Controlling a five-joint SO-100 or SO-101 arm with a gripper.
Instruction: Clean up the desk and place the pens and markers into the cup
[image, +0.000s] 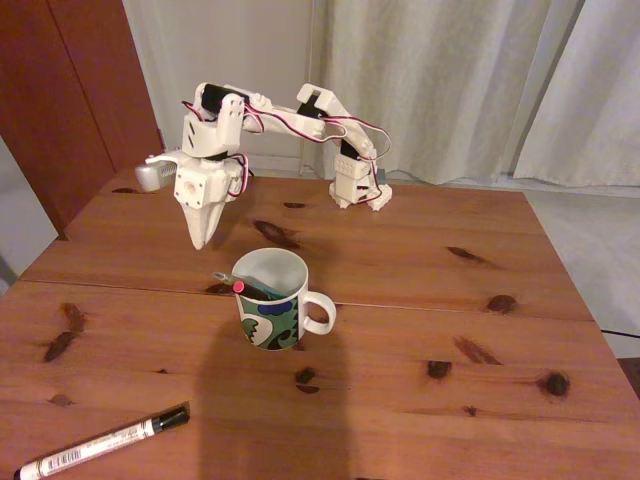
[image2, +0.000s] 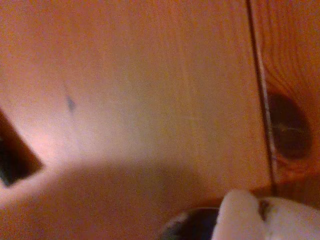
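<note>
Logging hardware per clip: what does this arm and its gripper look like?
White printed arm with black servos at the joints and red, white and black wires looping along it. The gripper is white and tapers to a point; a grey camera sits beside it. The base is white.

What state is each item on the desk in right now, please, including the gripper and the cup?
gripper: shut, empty, pointing down above the desk to the left of the cup in the fixed view.
cup: upright, holding two pens.
teal pen: in the cup, leaning on the rim.
black pen: in the cup, red end up.
white marker: capped, lying flat at the desk's near edge.
desk: not yet cleared.
</note>
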